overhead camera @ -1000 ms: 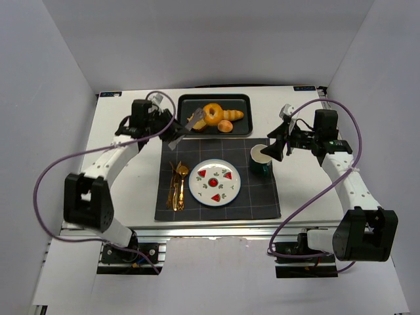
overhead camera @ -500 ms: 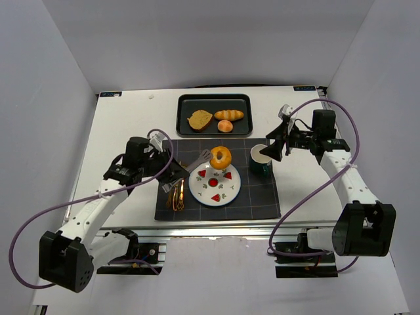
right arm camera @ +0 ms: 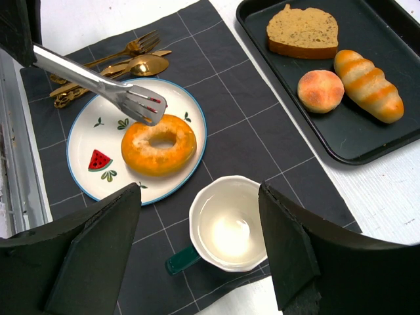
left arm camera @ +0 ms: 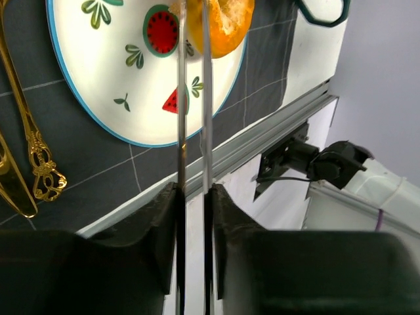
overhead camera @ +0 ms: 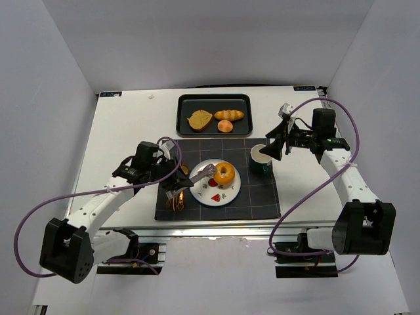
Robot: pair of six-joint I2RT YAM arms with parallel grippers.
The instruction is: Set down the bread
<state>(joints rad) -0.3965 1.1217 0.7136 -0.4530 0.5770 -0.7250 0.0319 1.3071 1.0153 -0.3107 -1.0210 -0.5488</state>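
Note:
An orange bagel (overhead camera: 224, 173) lies on the white watermelon-print plate (overhead camera: 226, 194), on its right half. My left gripper (overhead camera: 176, 184) is shut on metal tongs (overhead camera: 200, 176). The tong tips rest at the bagel's left edge; I cannot tell whether they pinch it. The right wrist view shows the bagel (right arm camera: 159, 144), plate (right arm camera: 98, 131) and tongs (right arm camera: 92, 82). The left wrist view shows my left gripper (left arm camera: 194, 193), the tongs (left arm camera: 182, 98), the bagel (left arm camera: 226, 26) and the plate (left arm camera: 98, 79). My right gripper (overhead camera: 272, 147) is open and empty above a cup (overhead camera: 260, 159).
A black tray (overhead camera: 184, 125) at the back holds a bread slice (overhead camera: 199, 120), a long roll (overhead camera: 229, 115) and a round bun (overhead camera: 225, 126). Gold cutlery (overhead camera: 177, 193) lies left of the plate on the dark placemat (overhead camera: 256, 197). The cup (right arm camera: 230, 223) is below my right gripper (right arm camera: 199, 190).
My left arm carried the bagel in the tongs from the tray to above the plate, then lowered it onto the plate. The right arm has not moved.

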